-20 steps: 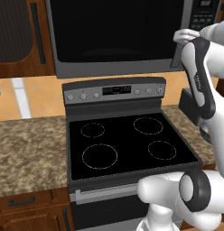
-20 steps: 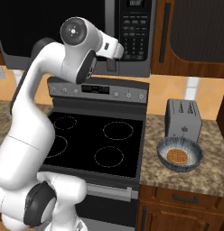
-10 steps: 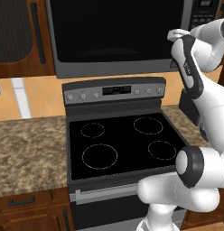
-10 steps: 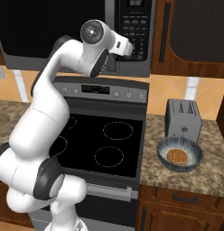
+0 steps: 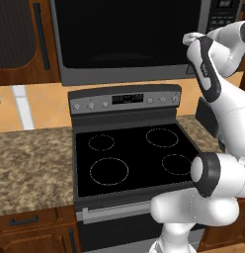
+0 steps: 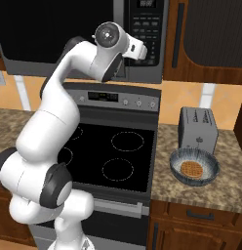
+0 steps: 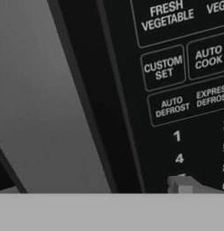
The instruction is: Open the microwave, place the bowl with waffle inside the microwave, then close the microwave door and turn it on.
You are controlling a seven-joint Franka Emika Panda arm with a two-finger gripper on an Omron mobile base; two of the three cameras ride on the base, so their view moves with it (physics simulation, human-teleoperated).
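The gripper [image 6: 142, 50] is raised in front of the microwave [image 5: 129, 39], close to the seam between the microwave door [image 5: 127, 34] and the keypad panel [image 7: 186, 90]. Its jaws stand wide apart and hold nothing. In the hand view the grey handle bar [image 7: 37, 99] runs as a broad strip beside the keypad, with a dark gap between them.

The step in hand is, I think, to open the door, which looks closed. To do it well, the jaws should come around the handle bar, not the keypad, so the hand needs to shift a little toward the door side. Then it should close firmly on the bar and pull along the arc of the door hinge, not straight back, so the grip does not slip.

The bowl with waffle [image 6: 194, 167] sits on the table [image 6: 225, 180] to the right of the stove [image 5: 129, 158], just in front of the toaster [image 6: 197, 128], well apart from the gripper. The table is brown speckled stone over wooden drawers, with dark wood cabinets above and an orange wall behind.
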